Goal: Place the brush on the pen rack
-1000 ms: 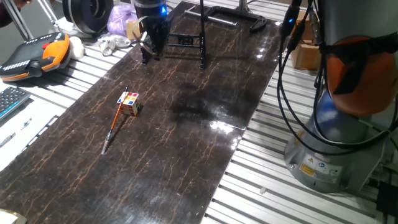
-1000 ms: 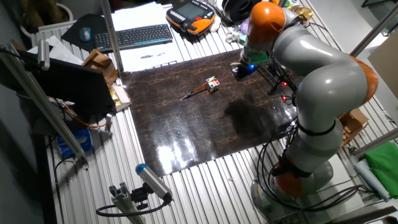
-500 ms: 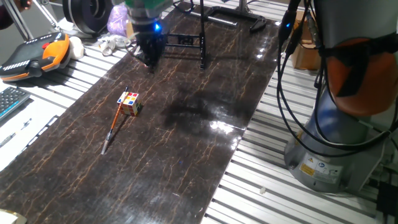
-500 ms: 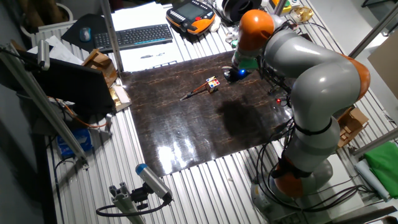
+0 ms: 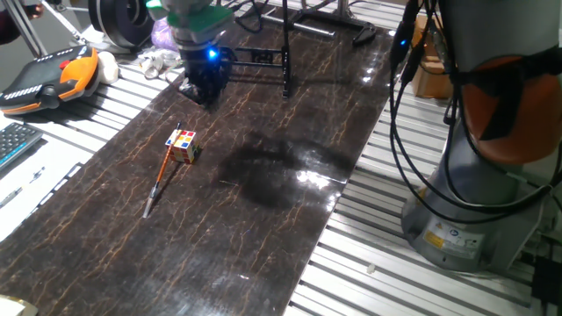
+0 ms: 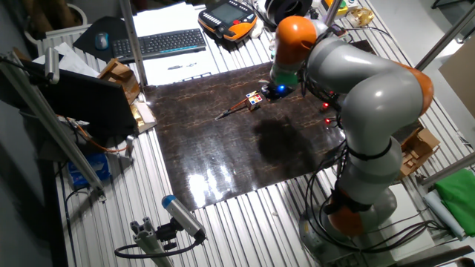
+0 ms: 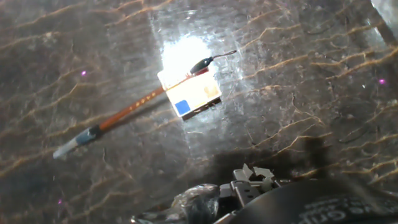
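Note:
The brush (image 5: 162, 175) leans up from the dark mat, its thin orange-brown shaft resting on a multicoloured cube (image 5: 183, 146). In the hand view the brush (image 7: 130, 111) runs diagonally over the cube (image 7: 189, 93), which glare washes out. The pen rack (image 5: 261, 57), a black frame with upright legs, stands at the mat's far end; the arm hides it in the other fixed view. My gripper (image 5: 202, 89) hangs between the rack and the cube, a short way beyond the cube (image 6: 254, 99), shut and holding nothing. From the other side the gripper (image 6: 273, 91) sits just right of the brush (image 6: 234, 110).
An orange teach pendant (image 5: 48, 75) and a keyboard (image 6: 159, 43) lie off the mat's left side. A purple bag (image 5: 167, 26) sits behind the gripper. The robot base (image 5: 465, 211) and its cables stand at the right. A black stand foot (image 5: 338, 26) lies beyond the rack.
My gripper has moved away from the pen rack and nearer to the cube and brush. The brush and cube have stayed where they were.

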`<state>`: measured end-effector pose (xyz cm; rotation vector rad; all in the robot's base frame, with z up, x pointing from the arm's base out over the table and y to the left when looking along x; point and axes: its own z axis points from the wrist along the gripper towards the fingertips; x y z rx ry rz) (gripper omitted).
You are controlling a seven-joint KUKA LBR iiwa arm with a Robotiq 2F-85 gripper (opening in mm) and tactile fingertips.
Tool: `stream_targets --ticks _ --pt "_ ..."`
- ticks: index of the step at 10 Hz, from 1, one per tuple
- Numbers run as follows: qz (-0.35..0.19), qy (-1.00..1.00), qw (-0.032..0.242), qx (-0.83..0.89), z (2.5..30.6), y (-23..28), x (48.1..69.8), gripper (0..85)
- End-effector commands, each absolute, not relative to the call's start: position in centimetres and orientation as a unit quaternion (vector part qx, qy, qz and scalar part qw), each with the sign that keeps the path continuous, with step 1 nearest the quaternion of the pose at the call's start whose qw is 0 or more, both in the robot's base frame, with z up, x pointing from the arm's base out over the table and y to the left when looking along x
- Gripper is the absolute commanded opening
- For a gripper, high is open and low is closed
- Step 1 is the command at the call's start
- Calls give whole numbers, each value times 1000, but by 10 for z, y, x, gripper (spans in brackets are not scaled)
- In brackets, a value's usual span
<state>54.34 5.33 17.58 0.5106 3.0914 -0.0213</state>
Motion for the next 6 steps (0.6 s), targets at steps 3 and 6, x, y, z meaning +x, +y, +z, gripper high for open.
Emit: stream_targets --ticks 3,6 --pt "-2 977 -3 213 162 56 552 7" --pt "-9 959 0 283 153 59 558 7"
